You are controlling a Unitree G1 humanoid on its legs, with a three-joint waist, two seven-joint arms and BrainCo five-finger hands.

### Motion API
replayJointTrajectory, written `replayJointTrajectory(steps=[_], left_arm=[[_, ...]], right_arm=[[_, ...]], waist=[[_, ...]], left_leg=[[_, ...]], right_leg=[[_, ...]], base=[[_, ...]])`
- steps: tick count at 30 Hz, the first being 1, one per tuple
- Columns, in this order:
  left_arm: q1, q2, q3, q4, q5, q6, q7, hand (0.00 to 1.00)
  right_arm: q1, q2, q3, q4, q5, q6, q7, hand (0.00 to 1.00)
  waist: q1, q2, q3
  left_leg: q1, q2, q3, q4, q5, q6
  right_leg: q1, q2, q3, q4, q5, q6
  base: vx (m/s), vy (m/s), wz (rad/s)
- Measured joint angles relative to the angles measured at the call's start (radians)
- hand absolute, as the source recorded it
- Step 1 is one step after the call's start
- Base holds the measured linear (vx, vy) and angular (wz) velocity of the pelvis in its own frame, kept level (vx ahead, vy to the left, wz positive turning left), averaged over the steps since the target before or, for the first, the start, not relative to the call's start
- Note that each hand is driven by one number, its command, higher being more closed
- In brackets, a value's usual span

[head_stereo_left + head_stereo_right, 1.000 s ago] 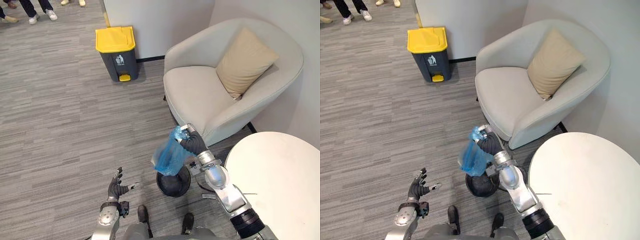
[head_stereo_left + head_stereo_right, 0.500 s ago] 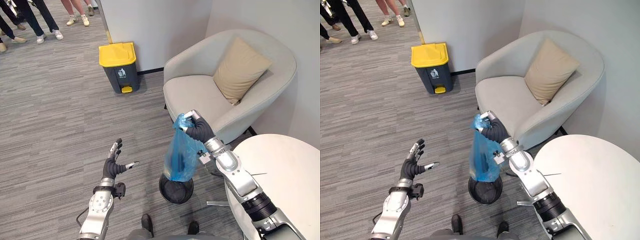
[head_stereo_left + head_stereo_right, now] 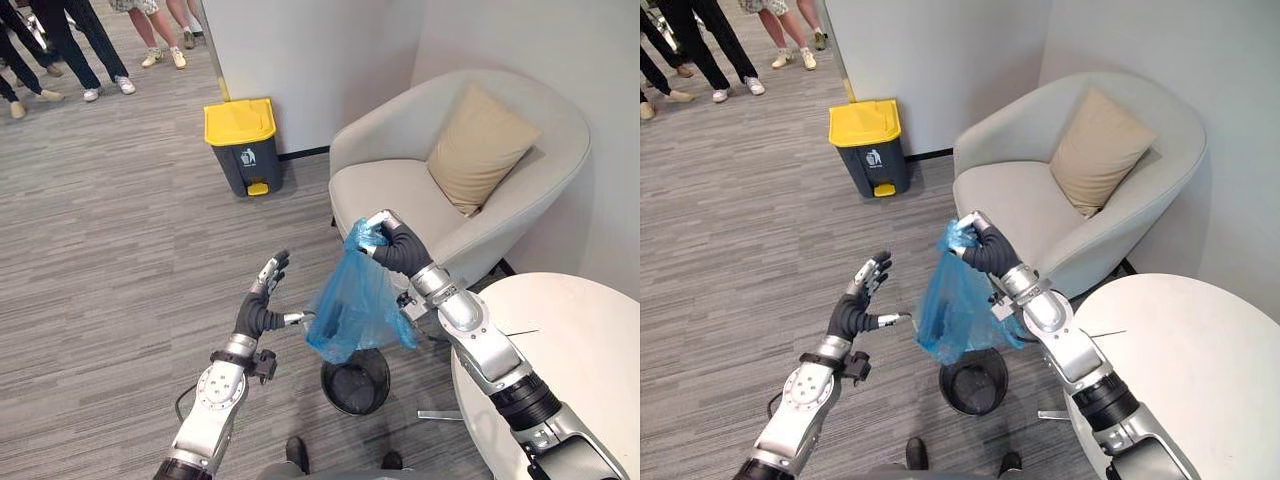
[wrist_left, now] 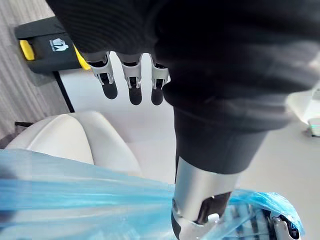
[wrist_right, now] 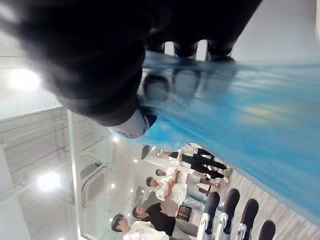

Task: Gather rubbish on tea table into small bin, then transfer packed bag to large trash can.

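Observation:
My right hand (image 3: 398, 248) is shut on the bunched top of a blue plastic rubbish bag (image 3: 358, 304), which hangs clear above the small black bin (image 3: 355, 381) on the floor. The same bag (image 5: 240, 115) spreads wide past the right hand's curled fingers. My left hand (image 3: 258, 309) is open with straight fingers, raised just left of the bag's lower part; its thumb (image 4: 200, 200) lies against the blue bag (image 4: 75, 190). The large trash can (image 3: 243, 145), dark grey with a yellow lid, stands by the far wall.
A pale armchair (image 3: 400, 195) with a tan cushion (image 3: 480, 145) stands right behind the bag. The round white tea table (image 3: 580, 350) is at the lower right. Several people (image 3: 70, 40) stand at the far left on the grey carpet.
My right hand has lifted the bag higher, clear of the small bin. My left hand has risen and moved right, up to the bag. The camera has tilted up a little.

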Motion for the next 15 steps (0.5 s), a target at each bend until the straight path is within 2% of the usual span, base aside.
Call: replayJointTrajectory(steps=[9,15], left_arm=[[-0.072,0.009,-0.051,-0.004,0.101,0.000,0.003,0.00],[-0.113,0.004,-0.090,-0.002,0.111,0.003,0.004,0.00]], right_arm=[[-0.084,0.013,0.051,-0.021,0.042,-0.004,0.012,1.00],[-0.158,0.043,0.097,-0.031,0.067,-0.004,0.023,1.00]], waist=[[-0.010,0.001,-0.001],[-0.008,-0.001,-0.008]], left_leg=[[0.000,0.000,0.002,-0.007,0.004,0.002],[-0.001,0.000,0.003,-0.007,0.005,0.002]], right_leg=[[-0.003,0.000,0.006,-0.001,0.003,0.000],[-0.002,0.001,0.013,-0.002,0.007,0.000]], base=[[0.00,0.000,0.00],[0.00,0.000,-0.02]])
